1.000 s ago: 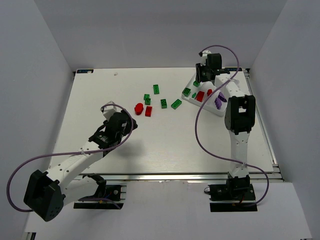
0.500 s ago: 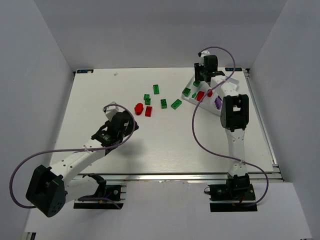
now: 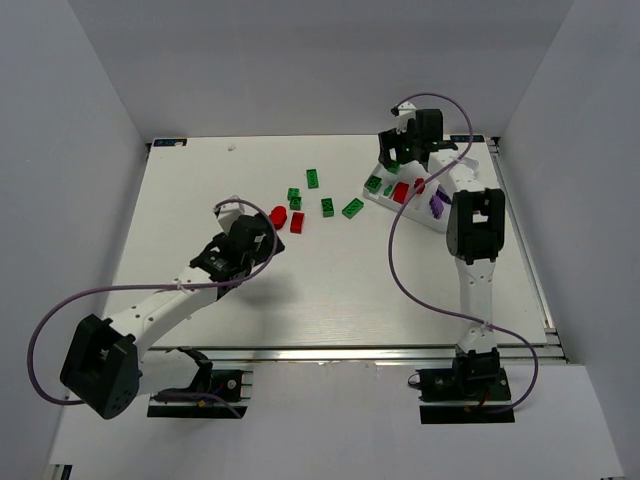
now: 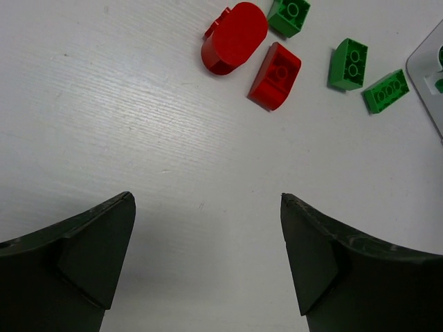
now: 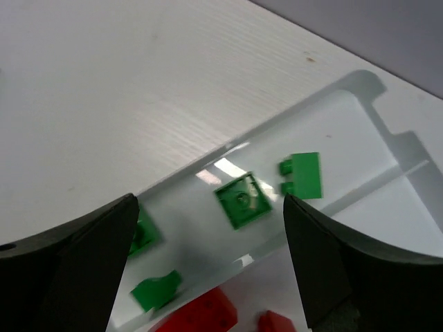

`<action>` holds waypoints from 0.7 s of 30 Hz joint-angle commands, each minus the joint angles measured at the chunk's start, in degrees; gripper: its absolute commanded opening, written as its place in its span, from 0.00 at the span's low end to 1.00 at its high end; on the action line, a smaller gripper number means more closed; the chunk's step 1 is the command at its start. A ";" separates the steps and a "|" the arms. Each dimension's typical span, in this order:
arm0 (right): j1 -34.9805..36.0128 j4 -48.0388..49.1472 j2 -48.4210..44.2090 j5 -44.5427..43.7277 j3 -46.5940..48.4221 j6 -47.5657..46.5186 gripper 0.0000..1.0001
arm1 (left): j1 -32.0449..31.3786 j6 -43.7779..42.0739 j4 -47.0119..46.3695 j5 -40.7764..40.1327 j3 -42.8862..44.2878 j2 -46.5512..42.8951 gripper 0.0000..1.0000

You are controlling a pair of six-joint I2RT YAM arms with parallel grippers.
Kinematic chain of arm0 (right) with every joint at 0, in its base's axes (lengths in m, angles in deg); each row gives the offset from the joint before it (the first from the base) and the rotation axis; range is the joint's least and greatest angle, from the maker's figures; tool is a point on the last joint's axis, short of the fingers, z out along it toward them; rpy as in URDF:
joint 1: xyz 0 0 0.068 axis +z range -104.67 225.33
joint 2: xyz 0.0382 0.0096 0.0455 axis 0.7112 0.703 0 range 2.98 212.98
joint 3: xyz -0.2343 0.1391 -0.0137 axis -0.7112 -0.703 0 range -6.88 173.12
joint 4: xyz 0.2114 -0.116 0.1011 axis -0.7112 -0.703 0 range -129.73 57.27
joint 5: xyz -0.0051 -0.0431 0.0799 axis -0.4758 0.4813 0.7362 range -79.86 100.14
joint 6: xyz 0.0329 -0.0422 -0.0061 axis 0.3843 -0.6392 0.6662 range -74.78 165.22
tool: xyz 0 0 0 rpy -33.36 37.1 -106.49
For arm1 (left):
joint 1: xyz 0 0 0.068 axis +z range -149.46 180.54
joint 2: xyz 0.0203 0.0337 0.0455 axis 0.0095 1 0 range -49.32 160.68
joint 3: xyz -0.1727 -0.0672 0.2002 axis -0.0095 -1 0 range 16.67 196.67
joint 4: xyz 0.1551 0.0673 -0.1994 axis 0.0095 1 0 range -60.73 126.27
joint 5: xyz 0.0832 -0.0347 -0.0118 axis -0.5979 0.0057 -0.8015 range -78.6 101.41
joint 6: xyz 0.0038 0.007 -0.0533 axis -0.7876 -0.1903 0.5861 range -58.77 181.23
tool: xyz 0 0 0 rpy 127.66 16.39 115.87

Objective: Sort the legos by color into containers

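Observation:
The white tray [image 3: 418,208] sits at the back right and holds green, red and purple legos. My right gripper [image 3: 392,157] [image 5: 210,200] hangs open over its green compartment [image 5: 360,131], with nothing between the fingers. Below it lie a square green brick [image 5: 241,199] and another green brick [image 5: 303,174]. My left gripper [image 3: 263,228] [image 4: 208,200] is open and empty over bare table. Just ahead of it lie a round red brick [image 4: 234,37] [image 3: 278,215] and a red block [image 4: 275,75] [image 3: 297,221].
Several loose green bricks [image 3: 312,178] [image 3: 327,206] [image 3: 352,208] [image 4: 348,63] lie between the red pair and the tray. A red brick [image 5: 201,317] shows in the neighbouring compartment. Purple bricks [image 3: 437,205] fill the tray's right compartment. Grey walls enclose the table.
My left arm has moved up and right toward the red bricks. My right gripper has shifted slightly left over the tray and its jaws have spread wide.

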 commanded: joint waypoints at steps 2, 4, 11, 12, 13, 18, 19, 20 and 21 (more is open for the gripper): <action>-1.81 3.25 -16.15 26.48 -11.95 -9.58 0.89 | 0.91 -3.25 -0.69 0.57 3.96 1.22 0.95; -1.81 5.45 -22.89 31.27 -20.10 -11.16 0.89 | 1.70 -4.65 -1.39 2.85 4.84 2.45 0.98; -1.72 8.36 -38.30 41.22 -38.41 -12.30 0.89 | 4.07 -9.84 -2.18 8.05 9.41 6.67 0.98; -1.81 8.18 -39.71 41.14 -41.74 -12.57 0.88 | 4.77 -11.06 -2.10 9.88 10.20 7.46 0.98; -1.63 7.75 -42.16 41.14 -43.25 -13.18 0.86 | 5.13 -11.77 -2.10 10.94 10.99 8.16 0.98; -1.72 2.22 -48.23 40.00 -50.37 -14.77 0.79 | 7.32 -17.65 0.18 16.92 18.62 15.02 0.98; -1.63 1.77 -49.12 39.73 -51.34 -14.86 0.77 | 7.59 -18.45 0.97 18.06 20.04 16.25 0.98; -1.72 1.50 -50.00 39.47 -52.49 -14.77 0.76 | 7.85 -19.33 2.46 18.59 21.44 17.39 0.98; -1.63 1.50 -51.66 39.56 -54.93 -14.77 0.75 | 8.38 -20.90 2.99 19.73 24.07 19.58 0.98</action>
